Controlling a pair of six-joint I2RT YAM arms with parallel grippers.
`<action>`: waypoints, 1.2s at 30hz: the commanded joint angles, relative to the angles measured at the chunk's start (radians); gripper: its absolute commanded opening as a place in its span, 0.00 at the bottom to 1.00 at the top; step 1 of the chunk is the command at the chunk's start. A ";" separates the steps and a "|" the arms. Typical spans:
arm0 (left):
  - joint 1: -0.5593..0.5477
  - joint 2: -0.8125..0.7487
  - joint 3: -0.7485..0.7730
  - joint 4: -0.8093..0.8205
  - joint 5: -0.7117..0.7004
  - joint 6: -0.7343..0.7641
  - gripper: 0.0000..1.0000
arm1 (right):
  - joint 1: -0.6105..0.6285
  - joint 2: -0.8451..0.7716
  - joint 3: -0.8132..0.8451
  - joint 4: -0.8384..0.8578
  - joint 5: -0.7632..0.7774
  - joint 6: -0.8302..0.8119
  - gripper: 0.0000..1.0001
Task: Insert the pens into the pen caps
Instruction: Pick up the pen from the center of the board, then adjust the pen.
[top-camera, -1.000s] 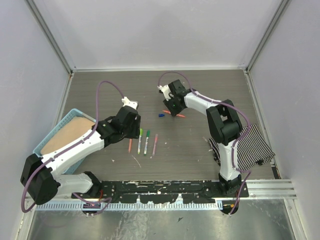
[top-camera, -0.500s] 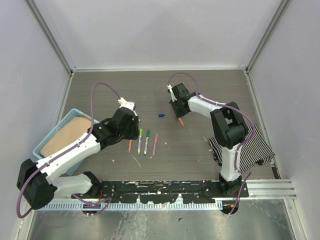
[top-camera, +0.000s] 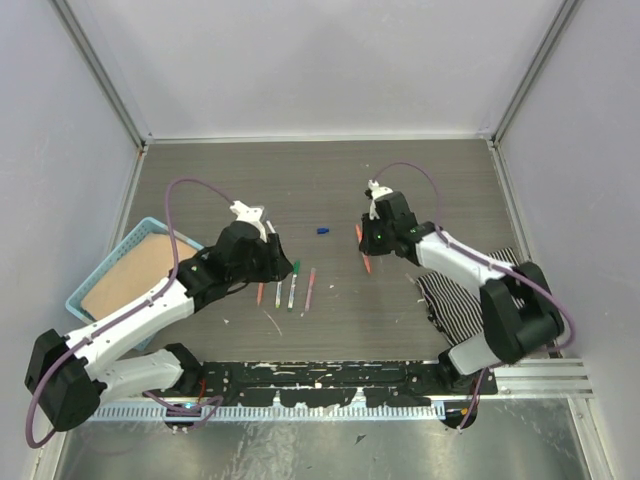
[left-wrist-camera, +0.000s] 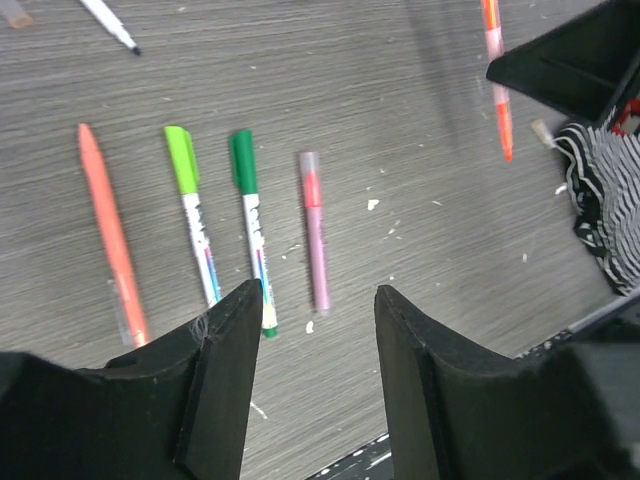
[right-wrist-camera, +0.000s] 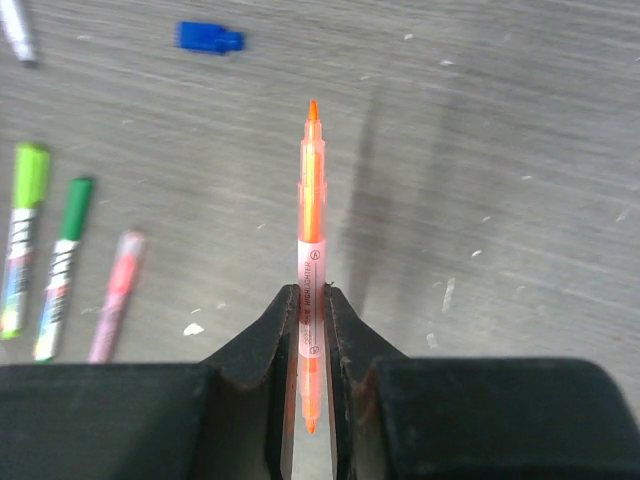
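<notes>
Right wrist view: the orange pen (right-wrist-camera: 310, 230) is clamped between the closed fingers of the right gripper (right-wrist-camera: 311, 300), tip pointing away, above the table (right-wrist-camera: 520, 150). The blue cap (right-wrist-camera: 210, 38) lies ahead to the left, apart from the pen. Left wrist view: the coral pen (left-wrist-camera: 112, 235), light-green pen (left-wrist-camera: 192, 215), dark-green pen (left-wrist-camera: 252, 230) and pink pen (left-wrist-camera: 317, 230) lie side by side; the left gripper (left-wrist-camera: 316, 298) hovers over them, jaws apart, holding nothing
</notes>
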 joint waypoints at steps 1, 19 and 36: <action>0.005 -0.005 -0.027 0.150 0.081 -0.077 0.56 | -0.003 -0.168 -0.133 0.225 -0.167 0.165 0.13; -0.005 0.090 -0.045 0.420 0.222 -0.212 0.67 | 0.272 -0.432 -0.395 0.667 -0.108 0.475 0.13; -0.009 0.151 -0.030 0.466 0.236 -0.224 0.29 | 0.345 -0.400 -0.370 0.732 -0.122 0.492 0.12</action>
